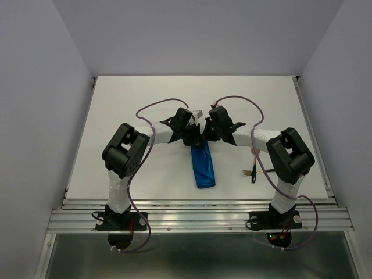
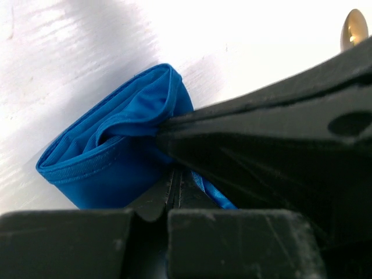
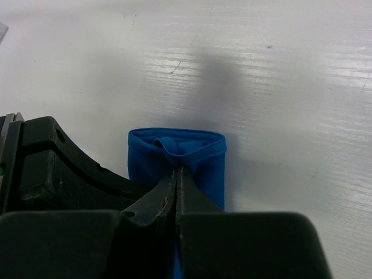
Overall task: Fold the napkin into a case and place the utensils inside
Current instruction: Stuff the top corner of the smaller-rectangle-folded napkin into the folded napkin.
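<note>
Napkin [image 1: 203,167], bright blue narrow folded strip, far end pinched in closed left fingers [image 2: 154,203] and right fingers [image 3: 160,195]

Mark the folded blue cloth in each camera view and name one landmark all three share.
Top external: the folded bright blue cloth napkin lies mid-table, a strip running toward the near edge.
Left wrist: left of centre, open end showing, pinched by the left fingers.
Right wrist: centre, its end pinched by the right fingers.
Shared landmark: the white tabletop under it.
</note>
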{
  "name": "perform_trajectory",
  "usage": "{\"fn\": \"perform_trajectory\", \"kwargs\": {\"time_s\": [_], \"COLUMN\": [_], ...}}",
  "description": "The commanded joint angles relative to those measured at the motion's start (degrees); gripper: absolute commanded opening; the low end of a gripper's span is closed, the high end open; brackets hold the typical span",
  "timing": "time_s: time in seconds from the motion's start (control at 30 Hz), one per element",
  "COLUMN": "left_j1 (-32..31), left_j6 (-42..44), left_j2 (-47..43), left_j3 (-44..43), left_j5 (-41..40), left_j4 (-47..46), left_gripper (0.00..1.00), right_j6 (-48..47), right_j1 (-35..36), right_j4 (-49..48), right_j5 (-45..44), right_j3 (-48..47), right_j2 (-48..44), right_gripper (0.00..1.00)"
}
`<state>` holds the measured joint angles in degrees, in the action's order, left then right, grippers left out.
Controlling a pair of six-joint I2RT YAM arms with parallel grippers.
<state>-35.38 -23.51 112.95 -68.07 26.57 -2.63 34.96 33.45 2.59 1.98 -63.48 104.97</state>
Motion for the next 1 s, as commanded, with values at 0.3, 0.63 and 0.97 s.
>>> {"fn": "perform_trajectory", "kwargs": {"time_s": [0.3,0.63,0.97], "left_j1": [-0.31,-0.13,0.66], "left_j6": [-0.75,0.22,2.23], "left_j2": [-0.71,-1.67,-7.04], "left_j3": [-2.06,-1.19,2.94], "left_j5": [-5.65,-5.13,0.06], "left_j4": [-3.34,-5.27,-7.83], "left_gripper": [0.0,0.0,0.0], "right_j6": [-0.07,-0.95,-0.77], "right_j1": [0.47,0.47,0.47], "right_j4": [-0.31,1.28,1.72], "right_j5": [-0.22,-1.71,-4.97], "right_j3": [1.08,0.47,-0.76], "right_j2": [-5.21,-3.54,-3.28], "right_gripper": [0.01,0.01,0.01]}}
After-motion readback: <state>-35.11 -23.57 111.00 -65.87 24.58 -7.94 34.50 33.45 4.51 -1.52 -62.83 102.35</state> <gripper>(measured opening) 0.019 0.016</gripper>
